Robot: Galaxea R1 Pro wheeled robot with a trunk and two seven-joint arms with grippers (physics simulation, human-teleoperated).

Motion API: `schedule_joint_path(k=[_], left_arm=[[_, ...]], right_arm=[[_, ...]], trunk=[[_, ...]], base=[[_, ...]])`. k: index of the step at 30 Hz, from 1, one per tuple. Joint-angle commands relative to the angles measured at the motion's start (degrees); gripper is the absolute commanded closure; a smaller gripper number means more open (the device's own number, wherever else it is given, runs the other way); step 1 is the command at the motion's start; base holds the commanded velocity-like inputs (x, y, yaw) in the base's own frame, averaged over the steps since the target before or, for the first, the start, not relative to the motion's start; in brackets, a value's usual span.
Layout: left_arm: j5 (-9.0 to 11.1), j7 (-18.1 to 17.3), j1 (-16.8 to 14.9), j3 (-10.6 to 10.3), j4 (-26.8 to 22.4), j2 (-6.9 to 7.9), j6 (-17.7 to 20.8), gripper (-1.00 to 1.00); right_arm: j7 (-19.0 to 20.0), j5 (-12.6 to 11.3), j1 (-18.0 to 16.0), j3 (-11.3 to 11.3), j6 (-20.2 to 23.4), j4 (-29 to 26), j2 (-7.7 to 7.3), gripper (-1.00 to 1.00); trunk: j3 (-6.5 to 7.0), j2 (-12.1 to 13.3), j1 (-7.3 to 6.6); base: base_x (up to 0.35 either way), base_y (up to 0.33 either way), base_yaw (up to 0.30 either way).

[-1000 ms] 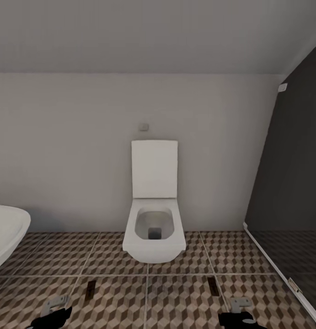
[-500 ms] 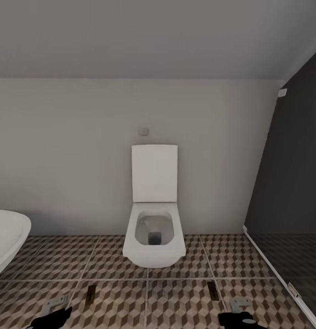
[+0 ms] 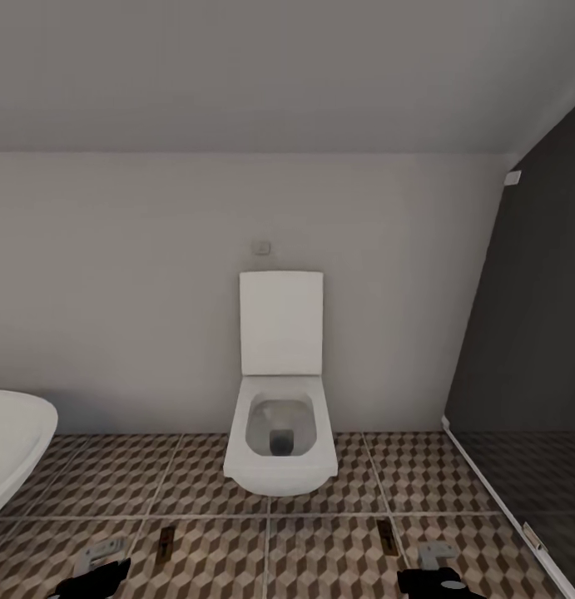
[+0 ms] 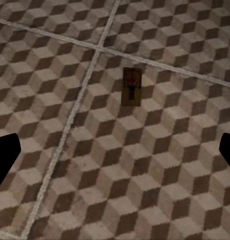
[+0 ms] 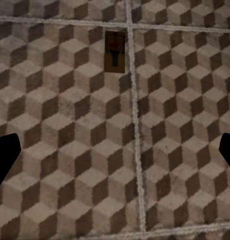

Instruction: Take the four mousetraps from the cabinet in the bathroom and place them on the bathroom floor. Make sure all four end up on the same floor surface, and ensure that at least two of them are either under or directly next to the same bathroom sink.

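Both jaw sets stand wide apart and hold nothing. In the left wrist view the left gripper shows its dark fingertips at opposite frame edges; the right gripper shows the same in the right wrist view.

Change from the earlier head pictures: the whole view has shifted upward, so more ceiling shows and the floor band is narrower. This is camera motion; the things keep their places.

From left to right in the head view:
- The sink: glossy white basin with a rounded rim, at the left edge.
- The left mousetrap: flat on the bathroom floor, ahead of the left gripper and clear of its jaws. The left wrist view shows it as a small rectangular wooden board with dark wire parts, near a grout crossing.
- The toilet: white, lid upright, against the grey wall.
- The right mousetrap: flat on the floor ahead of the right gripper, apart from its jaws; in the right wrist view it lies just beside a grout line.
- A dark glass panel at the right.

The floor tiles are large squares printed with brown, beige and white cubes.
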Motion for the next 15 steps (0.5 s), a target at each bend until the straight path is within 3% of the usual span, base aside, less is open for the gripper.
schedule_joint_path(k=[1,15], left_arm=[[0.6,-0.3,0.0,-0.5,0.1,0.01,-0.2,-1.00],[0.6,-0.3,0.0,-0.5,0.1,0.00,-0.4,-1.00]], right_arm=[[-0.2,0.6,-0.1,-0.5,-0.4,0.3,-0.02,-1.00],[-0.2,0.6,-0.1,-0.5,-0.4,0.3,0.01,-1.00]], trunk=[[0.12,0.4,-0.24],[2.28,5.2,-2.87]], base=[[0.000,0.000,0.000],[0.000,0.000,0.000]])
